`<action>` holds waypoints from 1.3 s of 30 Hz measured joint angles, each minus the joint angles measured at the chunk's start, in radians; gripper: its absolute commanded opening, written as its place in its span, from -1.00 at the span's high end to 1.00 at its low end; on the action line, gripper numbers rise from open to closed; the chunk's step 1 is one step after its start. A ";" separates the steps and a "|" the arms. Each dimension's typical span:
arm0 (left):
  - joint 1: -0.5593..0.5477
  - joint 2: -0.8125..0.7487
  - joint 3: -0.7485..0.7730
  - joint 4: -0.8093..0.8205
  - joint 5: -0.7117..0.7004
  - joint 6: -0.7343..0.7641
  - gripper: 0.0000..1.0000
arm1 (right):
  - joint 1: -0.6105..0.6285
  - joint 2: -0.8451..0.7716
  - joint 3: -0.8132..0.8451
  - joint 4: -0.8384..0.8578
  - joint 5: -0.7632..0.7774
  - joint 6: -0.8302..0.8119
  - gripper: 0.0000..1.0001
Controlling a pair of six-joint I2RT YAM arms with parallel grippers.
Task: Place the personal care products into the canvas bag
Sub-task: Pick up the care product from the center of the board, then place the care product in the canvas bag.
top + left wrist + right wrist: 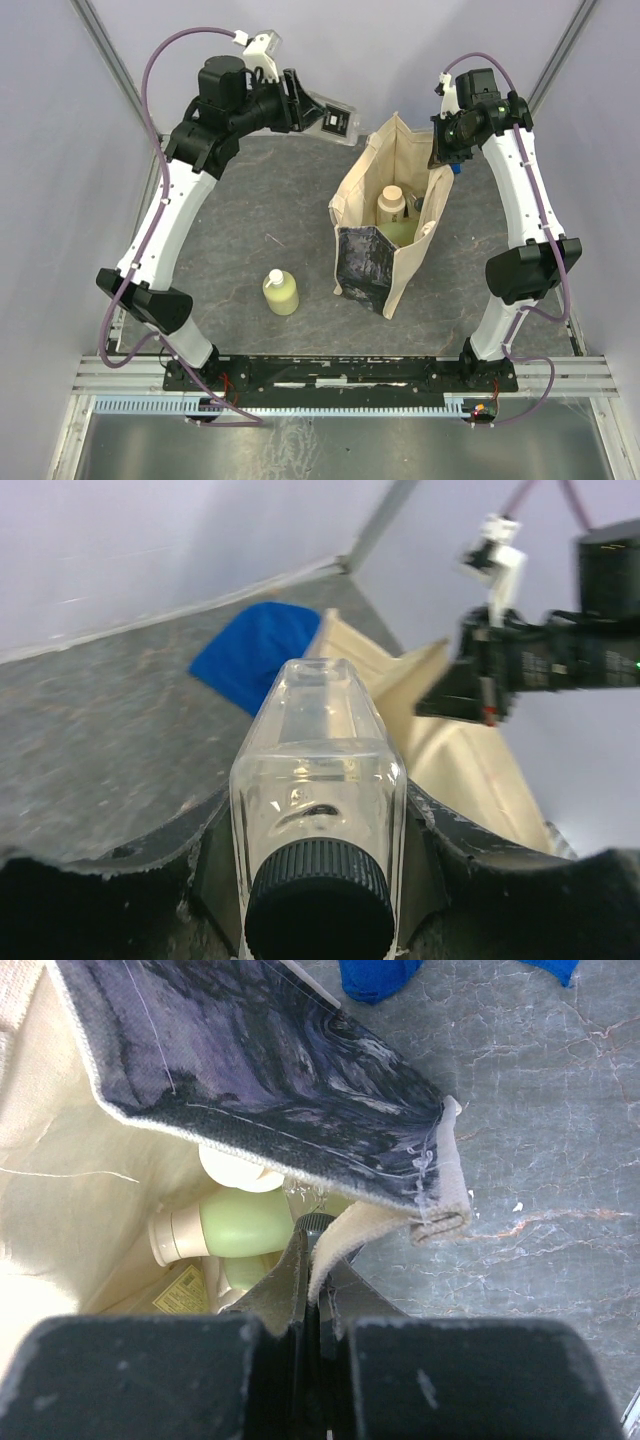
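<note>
My left gripper (318, 112) is raised at the back left, shut on a clear black-capped bottle (337, 121); in the left wrist view the bottle (318, 770) sits between both fingers (425, 820), cap toward the camera. The beige canvas bag (372, 180) stands open at the centre, its dark panel (362, 262) facing front. My right gripper (445, 155) is shut on the bag's beige strap (350, 1240) at the right rim. Inside the bag lie a yellow-green bottle (240, 1222) and a pale-capped one (391, 204). Another yellow-green bottle (281, 293) stands on the table left of the bag.
A blue cloth (255, 655) lies on the grey table (260, 200) behind the bag, near the back wall; it also shows in the right wrist view (375, 975). Pale walls close in the back and sides. The arm bases' rail (340, 372) runs along the front.
</note>
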 measured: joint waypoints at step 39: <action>-0.404 0.484 0.364 -0.319 -0.451 0.314 0.95 | 0.007 -0.003 0.012 -0.039 0.040 -0.002 0.99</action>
